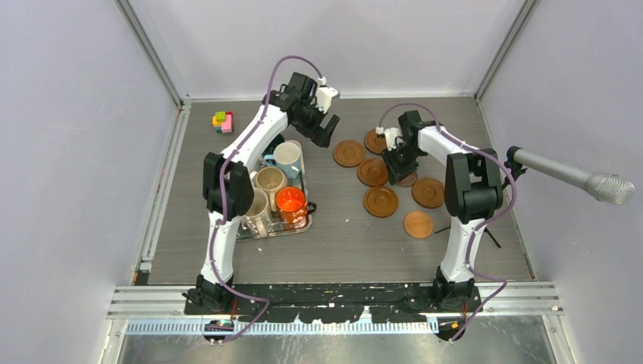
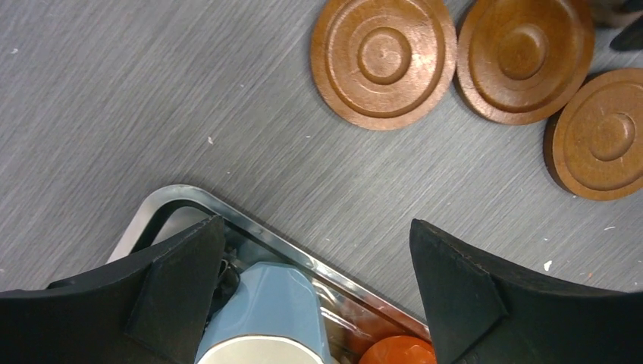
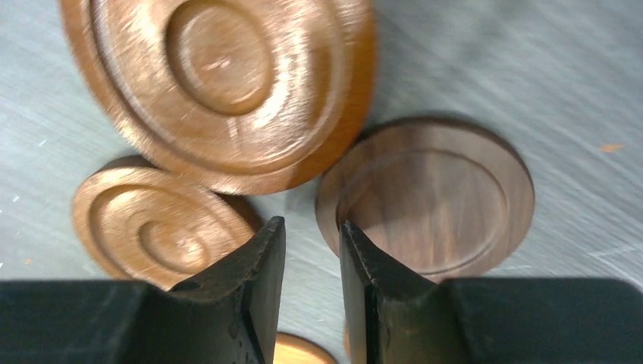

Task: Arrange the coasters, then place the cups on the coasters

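Several brown coasters lie on the table's right half, among them one (image 1: 349,153), one (image 1: 381,201) and a lighter orange-tan one (image 1: 418,224). My right gripper (image 1: 398,173) hangs low among them. In the right wrist view its jaws (image 3: 311,224) stand a narrow gap apart with table and a coaster's edge between them, and a darker coaster (image 3: 432,197) lies just beyond the right finger. The cups stand in the silver tray (image 1: 303,224): light blue (image 1: 288,159), beige (image 1: 270,180), orange (image 1: 290,202). My left gripper (image 2: 315,227) is open wide above the tray's corner and the blue cup (image 2: 265,311).
Coloured blocks (image 1: 223,121) sit at the back left. A grey microphone (image 1: 576,178) reaches in from the right wall. In the left wrist view, three coasters lie past the tray rim (image 2: 303,258), the nearest one (image 2: 383,57) ahead and to the right.
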Available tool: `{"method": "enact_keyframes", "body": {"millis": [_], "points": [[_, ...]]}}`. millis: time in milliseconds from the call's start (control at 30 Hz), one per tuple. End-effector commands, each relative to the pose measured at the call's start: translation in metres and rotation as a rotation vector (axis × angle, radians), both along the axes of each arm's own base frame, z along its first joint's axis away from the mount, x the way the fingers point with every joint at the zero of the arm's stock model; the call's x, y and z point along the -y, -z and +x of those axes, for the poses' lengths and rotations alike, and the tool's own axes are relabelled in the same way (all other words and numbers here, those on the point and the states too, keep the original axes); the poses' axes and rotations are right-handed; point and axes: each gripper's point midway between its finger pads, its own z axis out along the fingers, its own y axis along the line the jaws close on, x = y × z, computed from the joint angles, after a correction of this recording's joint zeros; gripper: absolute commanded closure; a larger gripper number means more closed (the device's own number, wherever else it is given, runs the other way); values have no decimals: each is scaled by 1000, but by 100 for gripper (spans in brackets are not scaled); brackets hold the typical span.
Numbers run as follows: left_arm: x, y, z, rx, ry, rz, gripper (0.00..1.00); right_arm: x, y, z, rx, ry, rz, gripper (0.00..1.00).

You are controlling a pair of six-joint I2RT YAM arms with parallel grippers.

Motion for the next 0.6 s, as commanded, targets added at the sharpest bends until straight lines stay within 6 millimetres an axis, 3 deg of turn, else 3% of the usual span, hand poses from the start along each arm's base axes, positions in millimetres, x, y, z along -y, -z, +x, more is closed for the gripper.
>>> {"method": "enact_keyframes", "body": {"millis": [0,167,300,467,567], "points": [[19,-2,-4,-1,20,-50,7,-32,-12,-32,-65,-81,113,62],[31,3,-6,4,29,-45,7,-34,-47,-7,28,-47,153,56],[41,8,-7,14,30,-42,8,-32,-71,32,146,21,158,53],[47,17,0,47,-3,-10,9,-29,-84,87,292,133,153,50],[54,20,4,75,-1,-8,8,-28,-79,111,315,173,136,47]]}}
